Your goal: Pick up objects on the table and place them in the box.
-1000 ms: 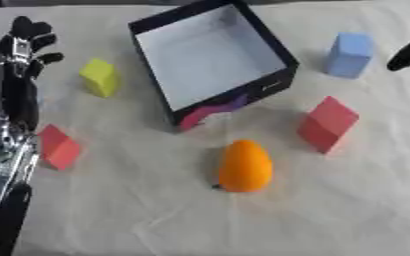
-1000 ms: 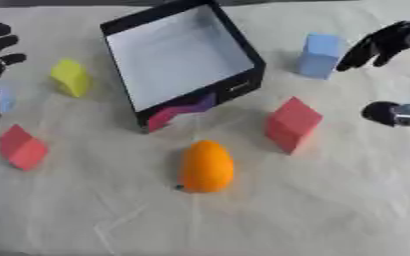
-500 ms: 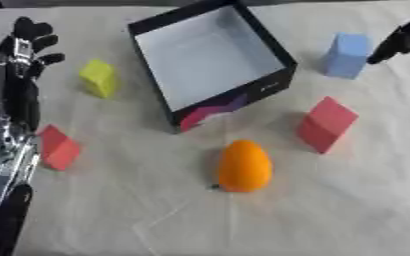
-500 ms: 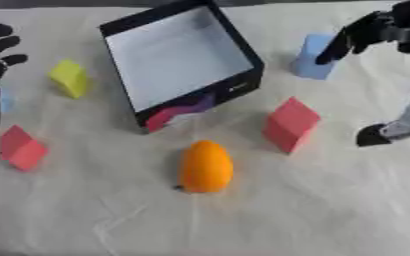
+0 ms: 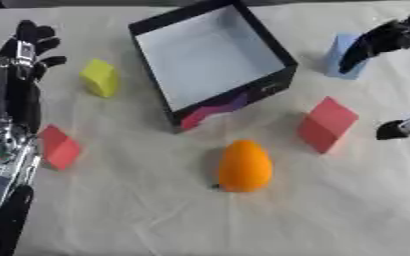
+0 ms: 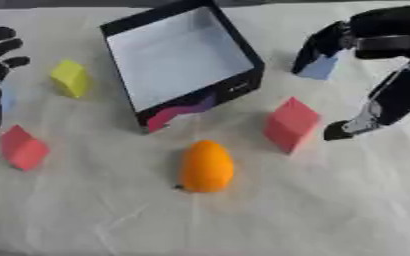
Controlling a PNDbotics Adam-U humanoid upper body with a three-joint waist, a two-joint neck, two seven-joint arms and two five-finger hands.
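Looks like a test or demo bench in a robotics lab rather than anyone's home: the table (image 5: 348,220) is draped in a plain, creased off-white cloth, and what's laid out on it is practice material, not household clutter. There's a yellow block (image 5: 101,78), a blue block (image 5: 341,50), two red blocks (image 5: 327,124) (image 5: 60,147) and an orange egg-shaped object (image 5: 243,166) that may be toy fruit, all spaced apart around an open black box (image 5: 278,82) with a pale inside. Black mechanical hands (image 6: 370,37) (image 5: 20,65) with silver joints reach in from both sides
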